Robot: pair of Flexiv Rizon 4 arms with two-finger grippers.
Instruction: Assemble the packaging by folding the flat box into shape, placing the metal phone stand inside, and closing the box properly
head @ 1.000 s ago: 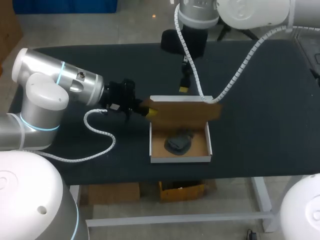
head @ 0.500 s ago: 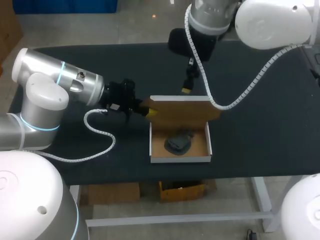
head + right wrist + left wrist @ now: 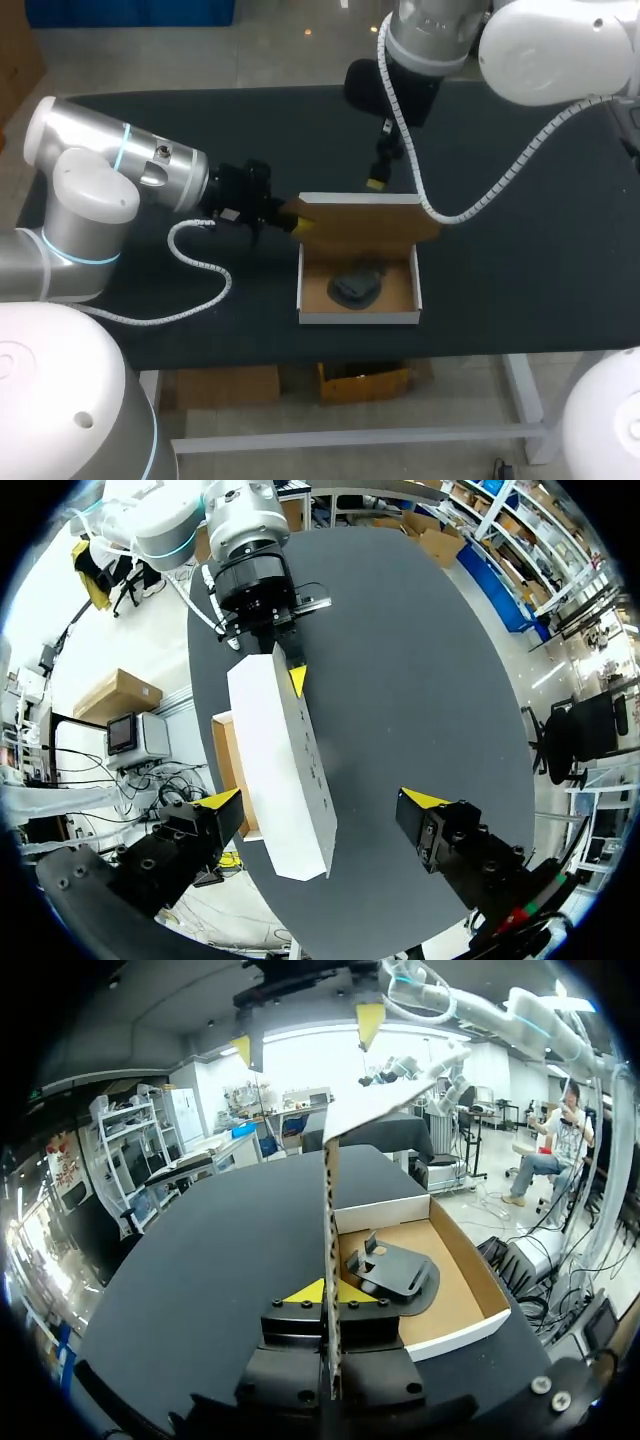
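An open white cardboard box (image 3: 308, 300) lies on the black table with the dark metal phone stand (image 3: 357, 284) inside it. Its lid (image 3: 368, 222) stands upright along the far wall. My left gripper (image 3: 298, 223) is shut on the lid's left end. In the left wrist view the lid (image 3: 331, 1222) runs edge-on between the fingers (image 3: 307, 1293), with the phone stand (image 3: 392, 1271) lying in the box (image 3: 462, 1285) beside it. My right gripper (image 3: 378, 183) hangs open above and just behind the lid. In its own view the right gripper (image 3: 320, 800) straddles the lid's white back (image 3: 283, 770).
The black table (image 3: 520, 200) stretches wide to the right and left of the box. My left arm's white cable (image 3: 205, 290) loops over the table left of the box. The box's front wall sits close to the table's near edge (image 3: 400, 350).
My right arm has shifted a little to the right above the lid, its gripper still open. The left gripper and the box have stayed put.
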